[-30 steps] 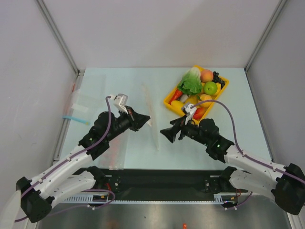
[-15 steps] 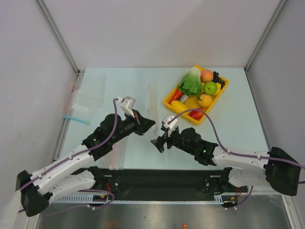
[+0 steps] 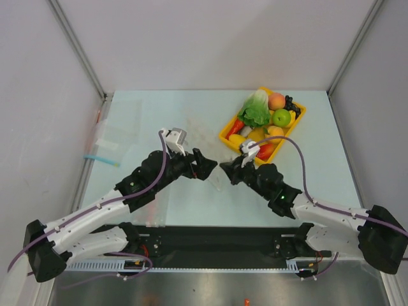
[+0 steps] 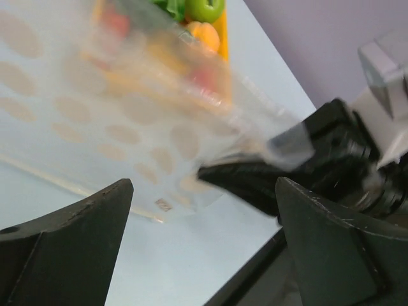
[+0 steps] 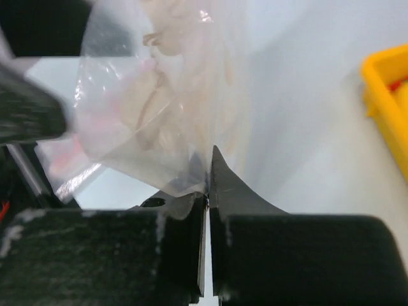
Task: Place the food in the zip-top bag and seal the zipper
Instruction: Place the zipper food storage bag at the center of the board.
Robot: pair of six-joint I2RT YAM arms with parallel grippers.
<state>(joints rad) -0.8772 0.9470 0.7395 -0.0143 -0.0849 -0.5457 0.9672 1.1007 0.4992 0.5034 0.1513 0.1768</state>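
Right wrist view is showing the clear, dotted soft plastic bag [image 5: 146,121] hanging between the arms over the pale tabletop [image 3: 159,108], its edge pinched in the closed right jaws. Left jaws are gaping open beside it; they should be taking the opposite lip, spreading the mouth.
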